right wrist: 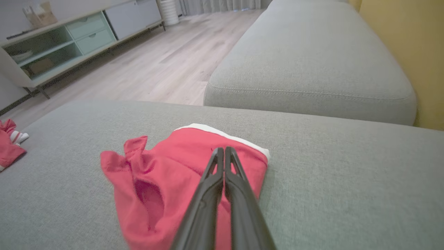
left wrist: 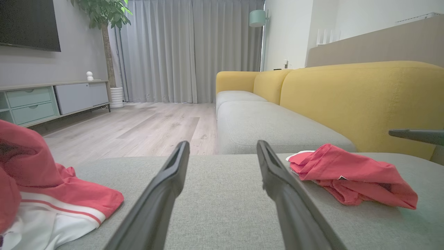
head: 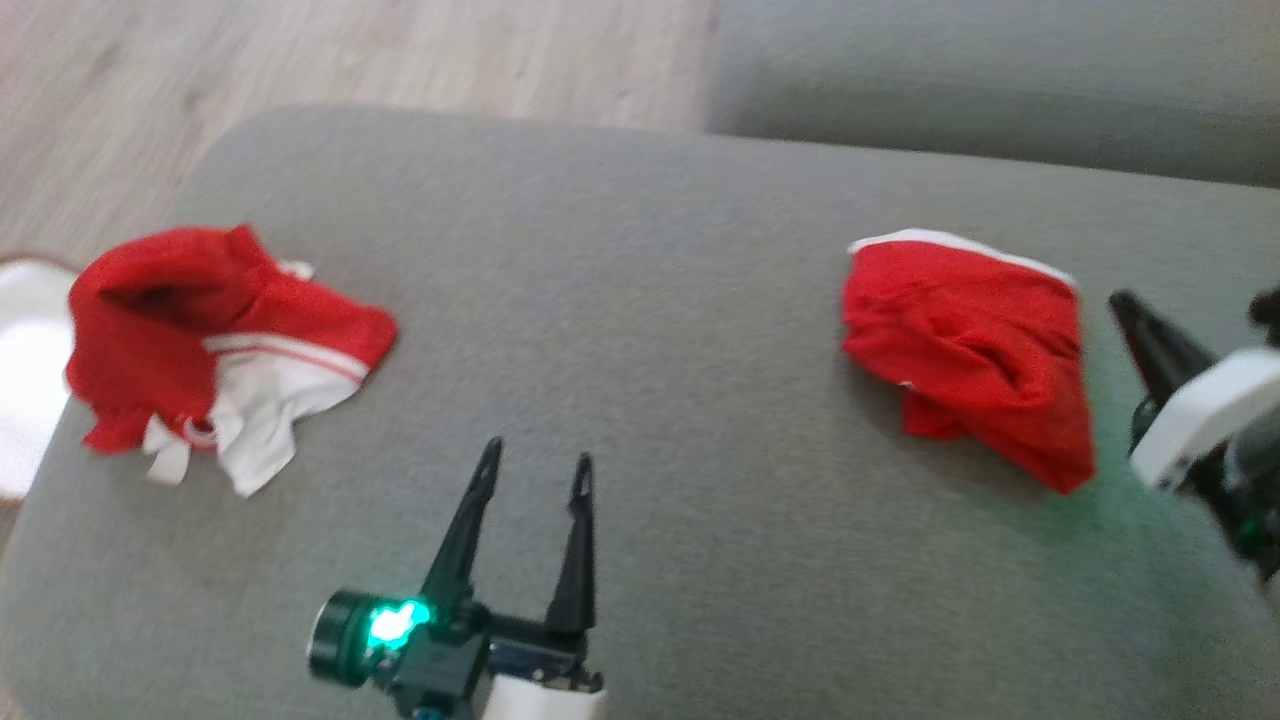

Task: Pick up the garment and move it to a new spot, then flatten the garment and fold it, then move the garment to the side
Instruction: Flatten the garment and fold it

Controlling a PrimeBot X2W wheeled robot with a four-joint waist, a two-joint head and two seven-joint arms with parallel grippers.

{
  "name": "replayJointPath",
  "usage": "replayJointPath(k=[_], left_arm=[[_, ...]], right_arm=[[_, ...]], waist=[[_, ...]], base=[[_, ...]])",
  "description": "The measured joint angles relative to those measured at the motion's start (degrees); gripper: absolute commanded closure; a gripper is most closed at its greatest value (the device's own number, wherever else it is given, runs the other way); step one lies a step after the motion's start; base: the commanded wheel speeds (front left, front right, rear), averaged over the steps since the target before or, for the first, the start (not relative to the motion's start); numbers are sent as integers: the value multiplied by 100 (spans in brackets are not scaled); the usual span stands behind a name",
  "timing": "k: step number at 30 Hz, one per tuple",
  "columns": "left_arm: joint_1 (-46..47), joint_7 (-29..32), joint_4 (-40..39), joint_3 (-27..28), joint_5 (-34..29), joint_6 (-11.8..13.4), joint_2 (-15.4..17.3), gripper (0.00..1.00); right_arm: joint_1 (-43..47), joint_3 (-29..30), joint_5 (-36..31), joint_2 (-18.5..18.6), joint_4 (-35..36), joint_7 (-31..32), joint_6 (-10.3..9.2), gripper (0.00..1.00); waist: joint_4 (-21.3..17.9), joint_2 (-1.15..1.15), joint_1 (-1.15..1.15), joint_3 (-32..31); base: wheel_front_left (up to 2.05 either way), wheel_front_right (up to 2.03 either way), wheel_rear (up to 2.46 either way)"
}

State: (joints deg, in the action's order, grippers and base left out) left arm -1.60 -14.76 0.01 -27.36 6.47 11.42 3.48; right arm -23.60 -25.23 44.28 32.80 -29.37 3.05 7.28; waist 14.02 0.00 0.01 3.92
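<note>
Red garment (head: 965, 350): lies crumpled toward the right edge of the grey sofa cushion (head: 650, 300), white band facing the far edge. Sits just left of the right claw (right wrist: 224, 150), pressed shut, apparently gripping nothing. Left claw (head: 539, 458): spread wide, empty, farther off.

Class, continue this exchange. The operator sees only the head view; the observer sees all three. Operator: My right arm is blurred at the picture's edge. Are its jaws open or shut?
Observer: Shut: the right wrist view shows both fingers pressed together.
Operator: Holding the nearby red garment?
Observer: Their tips lie over the red garment near its white hem; a grip I cannot confirm.
Operator: What backs the sofa?
Observer: A yellow backrest, in the left wrist view.
</note>
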Motion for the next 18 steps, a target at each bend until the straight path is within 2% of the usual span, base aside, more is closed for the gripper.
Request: replayJointPath(k=[6, 10, 13, 18], left_arm=[[333, 0, -5, -296, 103, 51, -13, 0], [436, 0, -24, -432, 181, 133, -14, 0], [526, 0, -23, -471, 201, 188, -20, 0], [606, 0, -5, -464, 213, 270, -22, 0]], right_arm=[[-284, -595, 1168, 468, -272, 713, 0, 100], [-287, -826, 1629, 753, -179, 1001, 0, 100], [-286, -984, 2218, 889, 69, 1191, 0, 100], [-239, -1412, 3038, 1068, 1036, 1622, 0, 100]], waist=[[442, 0, 0, 335], [591, 0, 0, 517], [670, 0, 1, 676], [560, 0, -1, 705]], base=[[0, 0, 0], [0, 0, 0], [0, 0, 0], [0, 0, 0]])
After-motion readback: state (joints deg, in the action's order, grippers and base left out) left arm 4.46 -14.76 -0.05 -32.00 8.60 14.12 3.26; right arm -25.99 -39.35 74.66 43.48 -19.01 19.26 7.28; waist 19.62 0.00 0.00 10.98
